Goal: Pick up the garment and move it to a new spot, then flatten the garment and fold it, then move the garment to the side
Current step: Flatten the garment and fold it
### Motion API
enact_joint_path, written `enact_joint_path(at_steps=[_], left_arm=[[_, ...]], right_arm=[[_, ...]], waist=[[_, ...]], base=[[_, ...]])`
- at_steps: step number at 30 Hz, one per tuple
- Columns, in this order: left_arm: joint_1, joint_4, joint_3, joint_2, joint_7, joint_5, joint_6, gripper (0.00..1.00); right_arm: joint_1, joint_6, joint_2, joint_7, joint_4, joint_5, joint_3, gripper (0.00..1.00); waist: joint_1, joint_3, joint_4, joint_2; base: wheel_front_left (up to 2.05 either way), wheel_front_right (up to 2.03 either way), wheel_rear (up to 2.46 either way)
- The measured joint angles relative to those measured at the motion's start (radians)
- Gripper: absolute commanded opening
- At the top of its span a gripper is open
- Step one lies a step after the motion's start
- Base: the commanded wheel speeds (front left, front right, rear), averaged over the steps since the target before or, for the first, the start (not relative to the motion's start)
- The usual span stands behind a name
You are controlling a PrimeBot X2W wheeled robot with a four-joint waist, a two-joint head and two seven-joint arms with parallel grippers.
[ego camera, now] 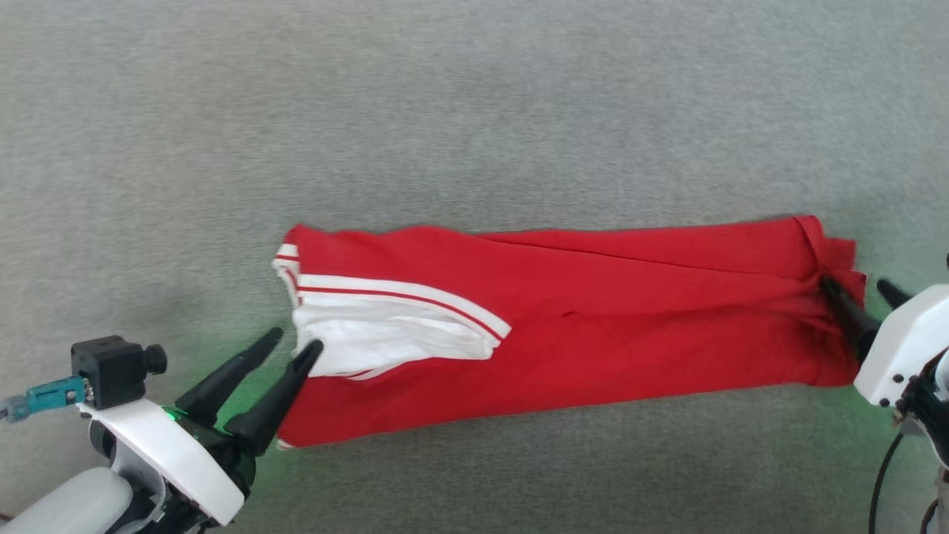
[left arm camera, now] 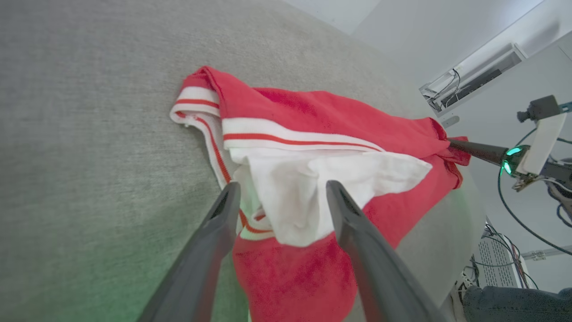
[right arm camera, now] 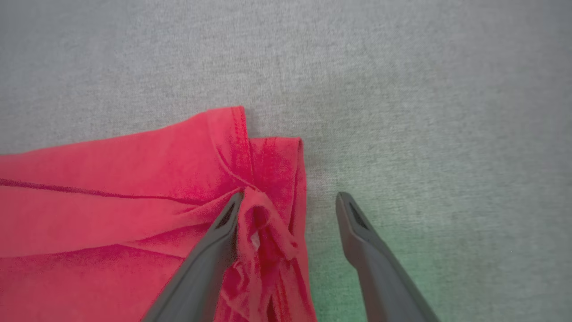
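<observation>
The garment (ego camera: 593,319) is laid as a long folded band across the middle of the grey surface (ego camera: 474,111). The left gripper (ego camera: 298,337) and right gripper (ego camera: 852,282) are set at its 2 ends, both spread open, nothing clamped. Further folding and the move aside are judged left.

Soft, even light fills the room, bright but without glare, and the grey surface (ego camera: 474,111) looks flat and faintly grainy. A thin, soft shadow hugs the edge of the garment (ego camera: 593,311). A green glow spills onto the surface beside the left pincer (ego camera: 296,339) and the right pincer (ego camera: 852,283). In both wrist views the close fingers (left arm camera: 203,250) look soft, and in the left one the wide lens curves the surface's far edge.
</observation>
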Motion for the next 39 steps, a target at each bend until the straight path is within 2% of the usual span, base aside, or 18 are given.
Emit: enact_joint_path(at_steps=[4, 8, 12, 20, 21, 24, 27, 33, 37, 39], left_arm=[[0.068, 0.080, 0.130, -0.085, 0.000, 0.082, 0.000, 1.00], [0.124, 0.143, 0.276, -0.199, 0.000, 0.178, 0.000, 1.00], [0.170, 0.187, 0.416, -0.280, 0.000, 0.365, 0.000, 1.00], [0.236, 0.133, 0.626, -0.424, 0.000, 0.755, 0.000, 1.00], [0.244, 0.124, 0.636, -0.436, 0.000, 0.787, 0.000, 1.00], [0.256, 0.115, 0.673, -0.469, 0.000, 0.851, 0.000, 1.00], [0.261, 0.112, 0.700, -0.498, 0.000, 0.885, 0.000, 1.00], [0.263, 0.096, 0.720, -0.511, 0.000, 0.895, 0.000, 1.00], [0.266, 0.086, 0.725, -0.513, 0.000, 0.891, 0.000, 1.00], [0.266, 0.081, 0.728, -0.512, 0.000, 0.891, 0.000, 1.00]], right_arm=[[0.001, 0.000, 0.002, 0.025, 0.069, 0.001, -0.032, 1.00], [-0.005, 0.000, -0.007, 0.039, 0.132, 0.005, -0.055, 1.00], [-0.006, 0.000, -0.021, 0.050, 0.173, 0.018, -0.061, 1.00], [-0.018, 0.000, -0.044, 0.088, 0.232, 0.025, -0.068, 1.00], [-0.023, 0.000, -0.045, 0.096, 0.237, 0.025, -0.067, 0.66], [-0.039, 0.000, -0.041, 0.100, 0.251, 0.016, -0.073, 0.00], [-0.059, 0.001, -0.023, 0.100, 0.264, 0.006, -0.076, 0.00], [-0.080, 0.003, -0.015, 0.086, 0.267, -0.011, -0.103, 0.00], [-0.090, 0.005, -0.021, 0.065, 0.250, -0.022, -0.169, 0.00], [-0.083, 0.003, -0.047, 0.061, 0.235, -0.034, -0.231, 0.00]], waist=[[0.0000, -0.014, 0.036, 0.0000], [0.0000, -0.029, 0.077, 0.0000], [0.0000, -0.048, 0.109, 0.0000], [0.0000, -0.071, 0.141, 0.0000], [0.0000, -0.071, 0.142, 0.0001], [0.0000, -0.069, 0.143, 0.0000], [0.0000, -0.064, 0.143, 0.0000], [0.0000, -0.057, 0.134, 0.0000], [0.0000, -0.051, 0.123, 0.0000], [-0.0001, -0.048, 0.118, 0.0000]], base=[[0.00, 0.00, 0.00], [0.00, 0.00, 0.00], [0.00, 0.00, 0.00], [0.00, 0.00, 0.00], [0.00, 0.00, 0.00], [0.00, 0.00, 0.00], [0.00, 0.00, 0.00], [0.00, 0.00, 0.00], [0.00, 0.00, 0.00], [0.00, 0.00, 0.00]])
